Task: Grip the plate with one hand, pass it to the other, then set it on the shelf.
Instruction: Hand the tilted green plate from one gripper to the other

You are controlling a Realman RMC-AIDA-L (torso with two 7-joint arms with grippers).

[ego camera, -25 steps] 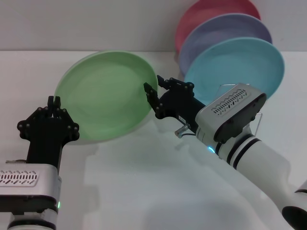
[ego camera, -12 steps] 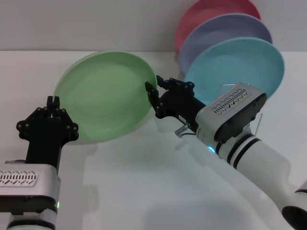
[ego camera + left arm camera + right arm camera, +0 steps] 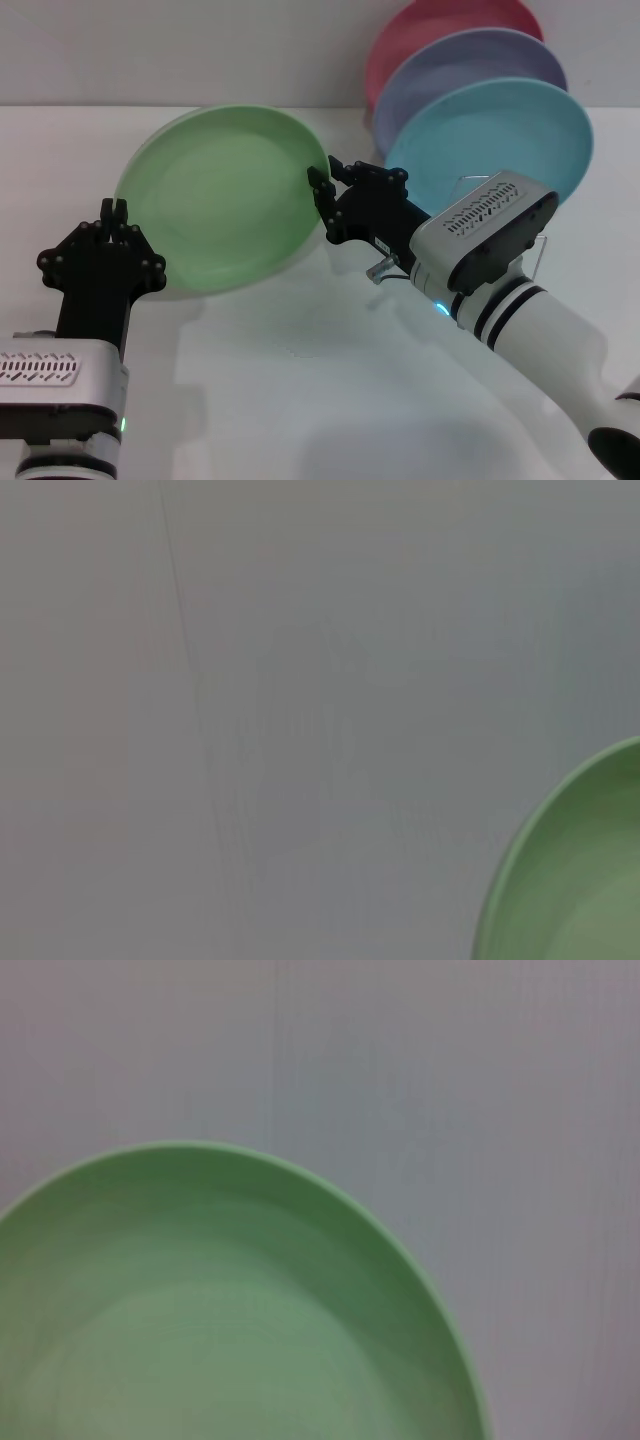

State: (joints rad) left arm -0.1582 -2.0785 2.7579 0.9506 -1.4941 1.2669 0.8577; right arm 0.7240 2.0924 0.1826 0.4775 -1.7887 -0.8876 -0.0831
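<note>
The light green plate (image 3: 220,205) is held tilted above the table between both grippers. My left gripper (image 3: 113,208) is shut on its lower left rim. My right gripper (image 3: 325,180) is at the plate's right rim, one finger (image 3: 319,200) in front of the rim and the others behind, closed onto it. The plate also shows in the left wrist view (image 3: 580,880) and fills the lower left of the right wrist view (image 3: 220,1310). Little of the wire shelf (image 3: 544,250) shows, behind my right arm.
A turquoise-blue plate (image 3: 520,130), a lavender plate (image 3: 480,60) and a pink plate (image 3: 430,20) stand upright in the rack at the back right. The white table (image 3: 300,380) lies below the arms.
My right gripper's front finger has moved a little right, narrowing onto the plate's rim. The plate and my left gripper have shifted only slightly.
</note>
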